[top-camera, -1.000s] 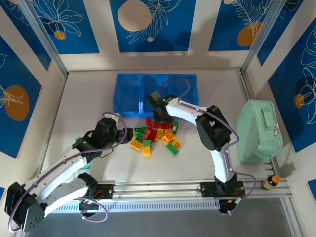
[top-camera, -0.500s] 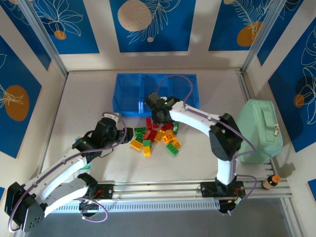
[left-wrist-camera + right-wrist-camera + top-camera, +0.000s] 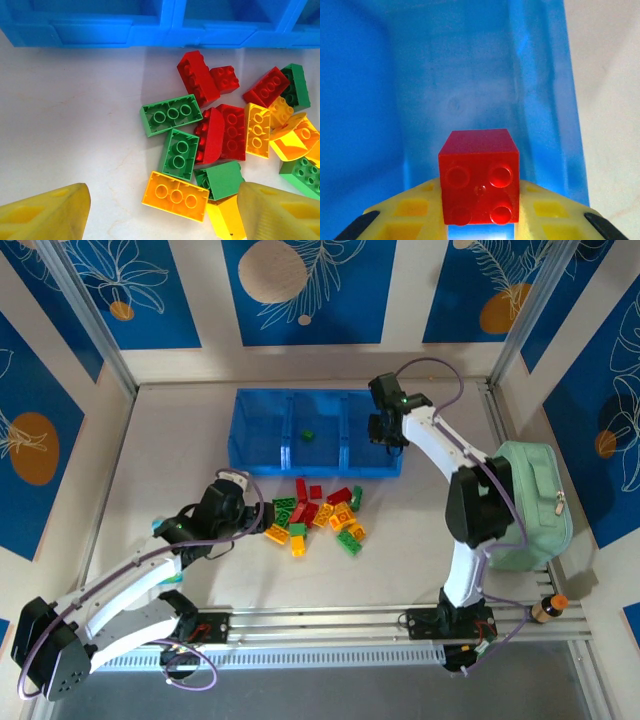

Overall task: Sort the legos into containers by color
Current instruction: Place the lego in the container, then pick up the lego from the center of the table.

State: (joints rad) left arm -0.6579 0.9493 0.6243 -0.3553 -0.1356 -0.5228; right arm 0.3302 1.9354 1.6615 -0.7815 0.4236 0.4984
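The right gripper (image 3: 385, 430) is clamping a red lego (image 3: 479, 182) over the right-end compartment (image 3: 470, 75) of the blue tray (image 3: 262, 455); the left gripper (image 3: 162, 215) is hovering, jaws apart, above the loose legos (image 3: 220, 130)

The legos (image 3: 220, 134) are hard moulded plastic, smooth and glossy, with small highlights on their studs. The red brick (image 3: 479, 175) has the same shiny finish, with faint reflections on its studded face. The containers (image 3: 262, 455) are translucent blue plastic, smooth, with a soft sheen on the walls. The fingers (image 3: 45, 215) of the left gripper (image 3: 162, 200) and those of the right gripper (image 3: 480, 222) are yellow plastic, matt and faintly grainy. The table (image 3: 180, 440) is a matt off-white surface with light marks. On the right, the pouch (image 3: 522, 505) looks like soft, matt, pale green fabric. Along the near edge runs a rail (image 3: 320, 625) of dull silver metal.
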